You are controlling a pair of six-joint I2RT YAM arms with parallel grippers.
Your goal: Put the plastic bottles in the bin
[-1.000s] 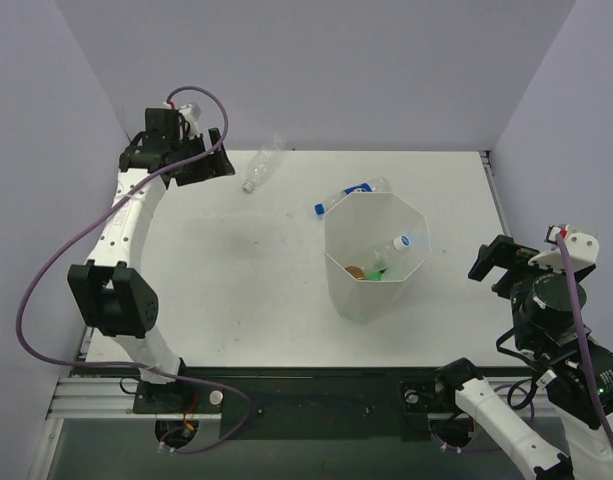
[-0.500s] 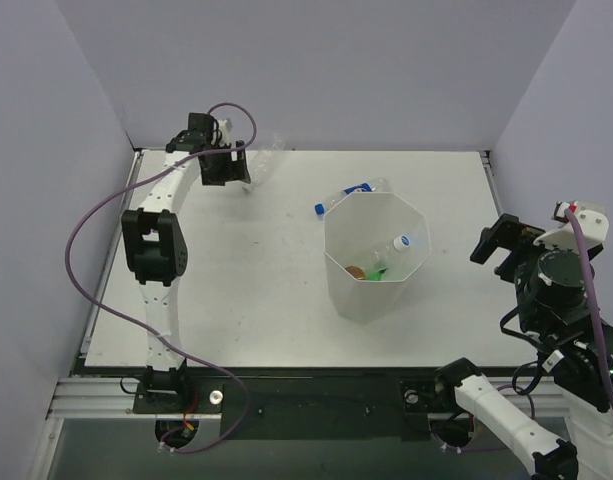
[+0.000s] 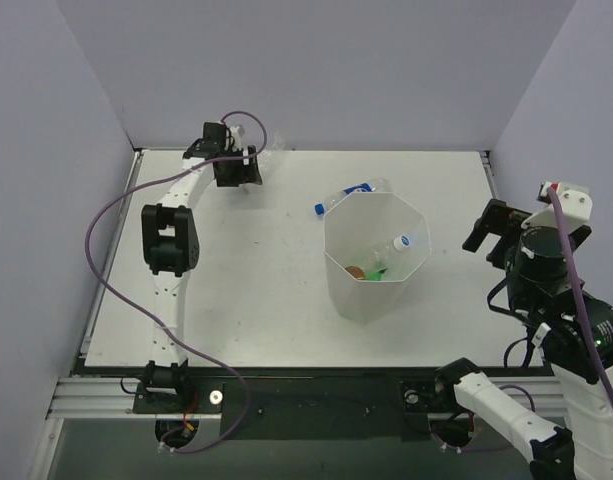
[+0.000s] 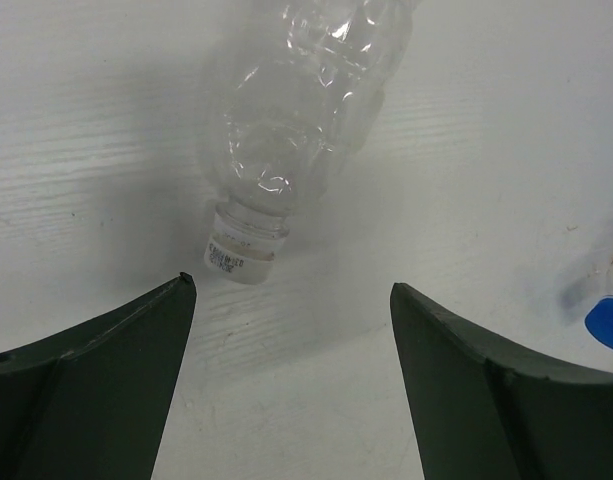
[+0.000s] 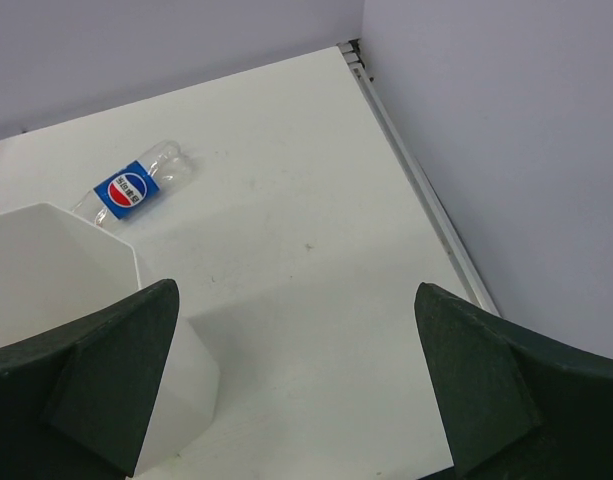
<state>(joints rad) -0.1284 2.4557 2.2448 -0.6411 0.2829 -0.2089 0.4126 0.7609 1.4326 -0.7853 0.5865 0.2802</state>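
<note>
A plain clear bottle (image 4: 296,110) lies on the table at the back left, its cap (image 4: 241,258) pointing at my left gripper (image 4: 291,290). That gripper is open and empty, just short of the cap. In the top view the left gripper (image 3: 239,170) covers the cap end of this bottle (image 3: 271,148). The white bin (image 3: 338,262) stands right of centre and holds a green bottle (image 3: 378,270), an orange one (image 3: 356,271) and a clear one (image 3: 400,242). A blue-labelled bottle (image 3: 351,192) lies behind the bin; it also shows in the right wrist view (image 5: 131,190). My right gripper (image 3: 483,232) is open and empty, to the right of the bin.
The back wall runs close behind the clear bottle. The table's right edge rail (image 5: 416,180) lies under the right gripper (image 5: 296,290). The bin's rim (image 5: 66,215) is at the left of the right wrist view.
My left arm has stretched back and right, bringing its open gripper up to the clear bottle. My right gripper has shifted slightly above the table's right edge.
</note>
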